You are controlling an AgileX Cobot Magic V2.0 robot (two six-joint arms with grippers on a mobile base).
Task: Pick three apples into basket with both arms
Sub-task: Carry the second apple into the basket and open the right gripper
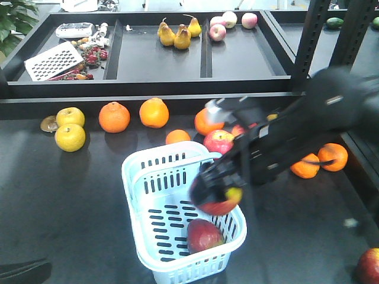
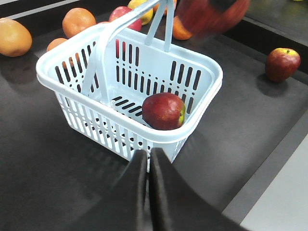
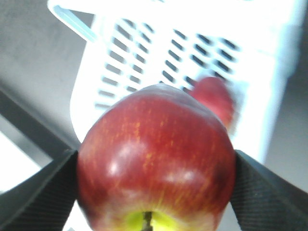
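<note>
Apple (image 3: 156, 144): one gripped in my right hand (image 3: 156, 192) above basket (image 1: 127, 177); second apple (image 2: 162, 110) inside basket; left hand (image 2: 148, 166) clenched empty beside basket.

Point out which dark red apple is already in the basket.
The apple lying in the basket; the held apple hangs in the right gripper above it, and the third apple sits on the table.

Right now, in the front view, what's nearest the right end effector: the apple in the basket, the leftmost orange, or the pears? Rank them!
1. Apple inside the basket, just below the right end effector.
2. Leftmost orange, back-left on the table.
3. Pears, farthest, on the rear shelf.
</note>
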